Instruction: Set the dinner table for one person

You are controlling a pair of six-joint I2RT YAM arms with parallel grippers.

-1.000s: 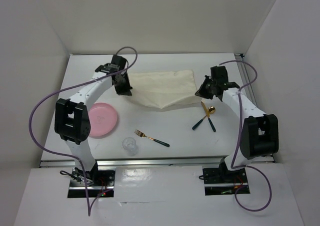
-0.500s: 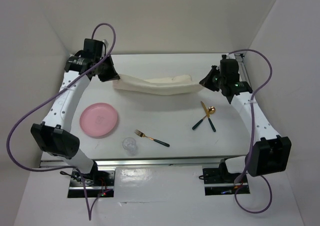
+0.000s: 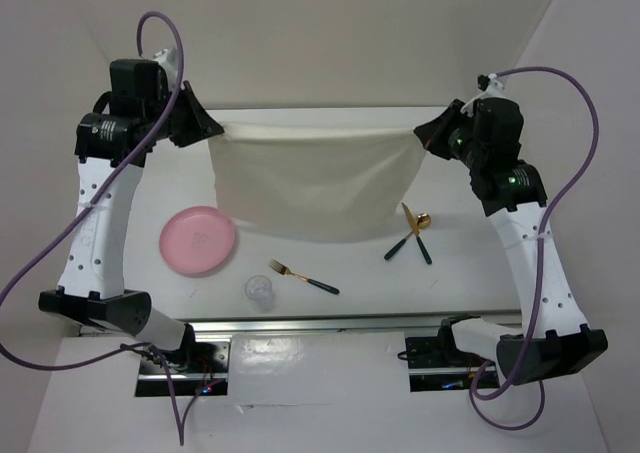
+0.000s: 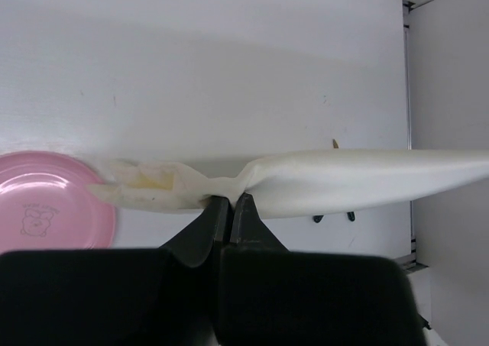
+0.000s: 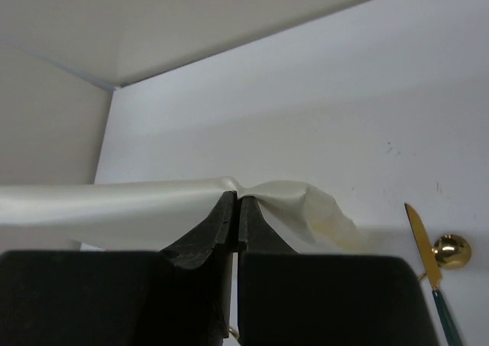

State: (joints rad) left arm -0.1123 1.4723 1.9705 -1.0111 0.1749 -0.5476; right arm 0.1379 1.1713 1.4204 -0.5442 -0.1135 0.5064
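Cream cloth placemat, smooth rectangle; flat matte-white dinner table.

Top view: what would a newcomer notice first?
The cream cloth hanging like a banner above the table, its top corners pinched by the left gripper and right gripper. Nearer the arms lie a pink plate at left, a fork and glass mid-table, and crossed cutlery at right.

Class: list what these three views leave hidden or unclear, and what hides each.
Top: the table behind the hanging cloth, hidden by it.
Top: the clear glass, too faint for detail.
Left wrist: the plate, cut by the left edge.
Right wrist: the knife handle, cut by the bottom edge.
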